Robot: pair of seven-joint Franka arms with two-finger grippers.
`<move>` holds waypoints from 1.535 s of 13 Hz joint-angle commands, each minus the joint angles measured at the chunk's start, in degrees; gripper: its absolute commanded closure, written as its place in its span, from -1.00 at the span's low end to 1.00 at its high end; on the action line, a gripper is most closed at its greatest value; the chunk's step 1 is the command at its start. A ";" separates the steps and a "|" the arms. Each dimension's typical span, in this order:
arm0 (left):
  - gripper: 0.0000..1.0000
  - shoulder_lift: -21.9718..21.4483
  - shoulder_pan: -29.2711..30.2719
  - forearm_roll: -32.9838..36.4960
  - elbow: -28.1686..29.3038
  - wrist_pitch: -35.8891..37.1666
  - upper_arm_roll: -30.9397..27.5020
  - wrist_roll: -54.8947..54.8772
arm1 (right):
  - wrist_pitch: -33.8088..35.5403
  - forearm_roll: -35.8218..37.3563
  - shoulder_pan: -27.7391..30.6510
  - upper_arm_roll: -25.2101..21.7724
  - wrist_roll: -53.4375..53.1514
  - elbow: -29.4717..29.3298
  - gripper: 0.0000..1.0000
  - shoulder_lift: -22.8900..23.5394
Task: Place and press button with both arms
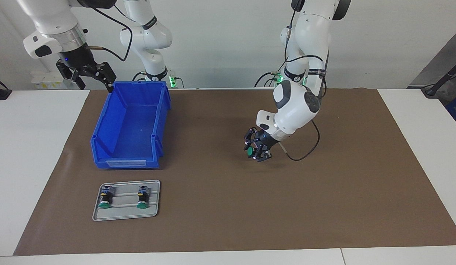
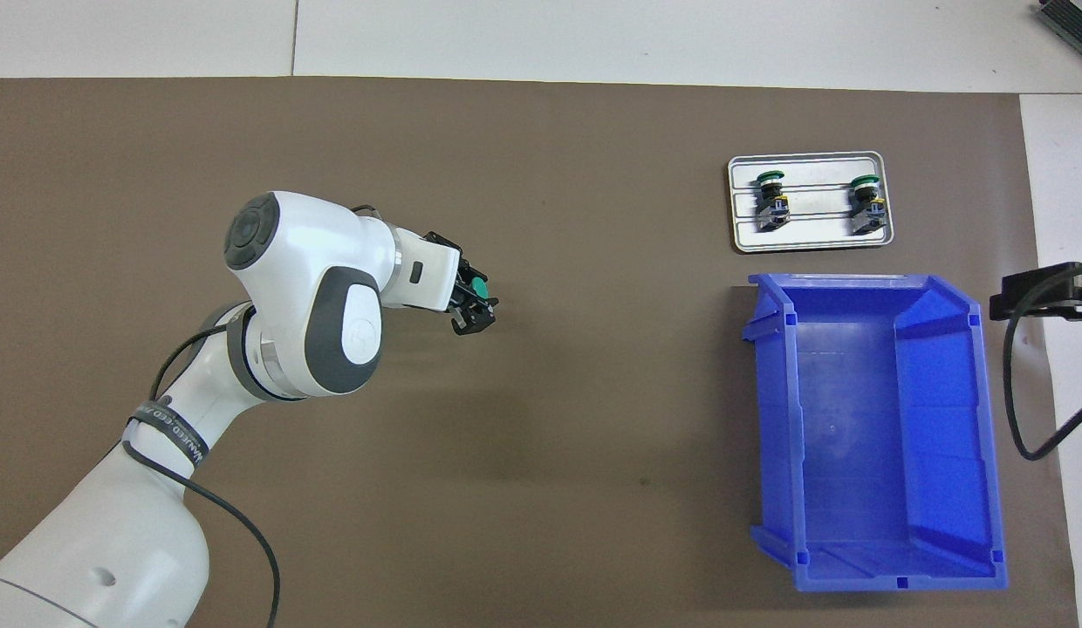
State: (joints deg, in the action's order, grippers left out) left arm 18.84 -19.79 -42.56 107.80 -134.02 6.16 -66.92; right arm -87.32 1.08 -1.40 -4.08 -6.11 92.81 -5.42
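My left gripper point(image 1: 256, 151) hangs tilted over the middle of the brown mat point(image 1: 228, 206), shut on a button point(image 1: 250, 151) whose green cap point(image 2: 479, 287) shows between the fingers. In the overhead view the left gripper point(image 2: 471, 305) sticks out from under the white wrist. Two more green-capped buttons point(image 1: 104, 197) point(image 1: 142, 197) lie on their sides on a grey tray point(image 1: 125, 213), also seen from above as buttons point(image 2: 772, 196) point(image 2: 866, 199) on the tray point(image 2: 811, 235). My right gripper point(image 1: 92, 79) waits open and empty, raised beside the blue bin's corner farthest from the robots.
An empty blue bin point(image 1: 103, 121) stands at the right arm's end of the mat, and the tray lies just farther from the robots than the bin point(image 2: 772, 419). White table point(image 1: 29, 154) borders the mat.
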 commanded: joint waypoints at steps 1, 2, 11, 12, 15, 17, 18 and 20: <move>0.41 -4.50 3.43 -14.50 6.62 0.69 0.52 -13.79 | 0.49 -1.26 0.35 0.21 1.63 0.97 -1.00 -1.17; 0.40 -5.47 4.40 -19.87 8.64 0.78 0.44 -19.42 | 0.49 -1.26 0.35 0.21 1.63 0.97 -1.00 -1.09; 0.73 -11.63 13.97 -36.36 22.71 11.91 0.43 -43.18 | 0.49 -1.26 0.35 0.21 1.63 0.97 -1.00 -1.09; 0.73 -11.63 16.17 -36.45 23.59 14.90 0.43 -45.03 | 0.49 -1.26 0.35 0.21 1.54 0.97 -1.00 -1.09; 0.71 -11.63 19.70 -40.29 26.14 20.45 0.35 -49.69 | 0.49 -1.26 0.35 0.21 1.63 0.97 -1.00 -1.09; 0.71 -11.63 20.32 -42.60 27.38 22.31 0.26 -51.37 | 0.49 -1.26 0.35 0.21 1.63 0.97 -1.00 -1.17; 0.71 -11.63 21.63 -42.78 27.73 23.10 0.35 -51.73 | 0.49 -1.26 0.35 0.21 1.54 0.97 -1.00 -1.09; 0.71 -11.63 23.04 -44.35 29.30 25.90 0.26 -54.43 | 0.49 -1.26 0.78 0.21 1.54 0.97 -1.00 -1.09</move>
State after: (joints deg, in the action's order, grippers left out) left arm 9.15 0.86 -84.63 133.99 -111.14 6.12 -117.82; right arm -87.32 1.08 -1.38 -4.08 -6.11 92.84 -5.42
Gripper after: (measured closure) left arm 0.612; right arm 0.000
